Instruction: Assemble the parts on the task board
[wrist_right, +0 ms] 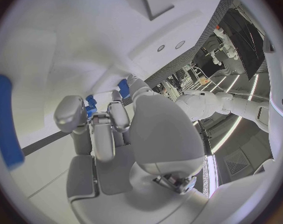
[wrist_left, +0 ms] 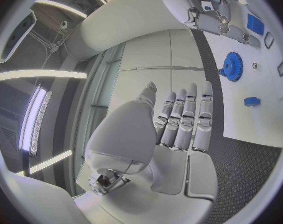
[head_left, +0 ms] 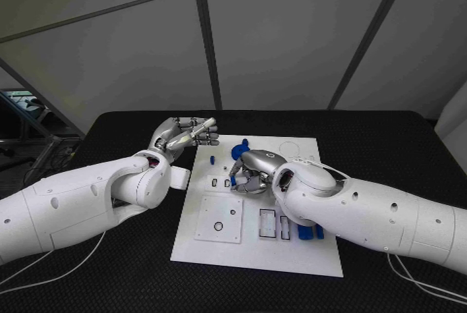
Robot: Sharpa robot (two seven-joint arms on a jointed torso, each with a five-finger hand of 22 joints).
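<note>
I am keeping the left robot hand (head_left: 185,133) spread and empty above the counter (head_left: 117,131), left of the task board (head_left: 292,252). The right robot hand (head_left: 251,170) is curling over the board's centre, seemingly pinching a small blue part (wrist_right: 90,104). The part looks light, rigid and slick, so I would be gripping its flat sides. The blue gear (wrist_left: 233,66) is lying near the upper middle of the head view.

White task board (head_left: 292,252); blue parts (head_left: 310,232); black table (head_left: 389,131).
</note>
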